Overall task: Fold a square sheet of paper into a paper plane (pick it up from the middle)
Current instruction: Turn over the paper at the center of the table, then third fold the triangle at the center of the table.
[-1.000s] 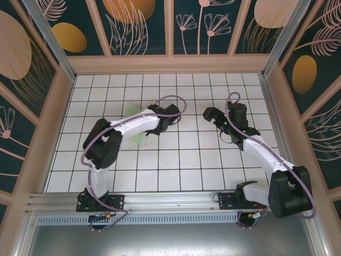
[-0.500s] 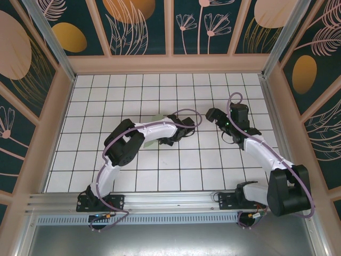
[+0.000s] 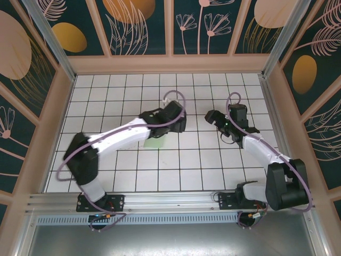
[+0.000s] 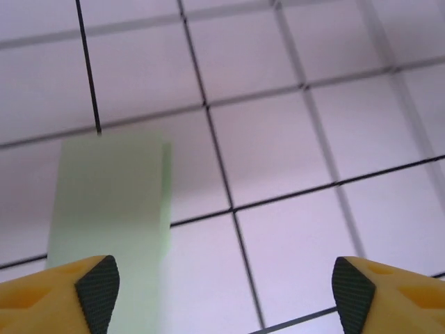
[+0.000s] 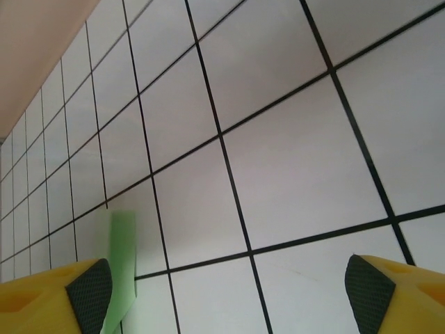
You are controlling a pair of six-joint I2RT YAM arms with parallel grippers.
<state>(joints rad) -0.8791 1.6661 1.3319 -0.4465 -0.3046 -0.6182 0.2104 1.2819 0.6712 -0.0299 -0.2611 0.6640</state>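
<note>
Over paper (image 4: 111,202), left fingers (image 4: 97,282) wide, empty

Table (image 3: 213,160) is a white top with thin black grid lines, squares all over. Lying flat on it there's a pale green paper (image 3: 154,143), folded into a narrow rectangle, roughly mid-table and a little toward the left edge, well clear of every corner.

The left arm (image 3: 114,137) reaches far over the table (image 3: 202,170) to its middle, and the left gripper (image 4: 226,296) has its jaws wide apart. The right arm (image 3: 261,152) is bent, and the right gripper (image 5: 228,296) near the table's middle is spread too.
</note>
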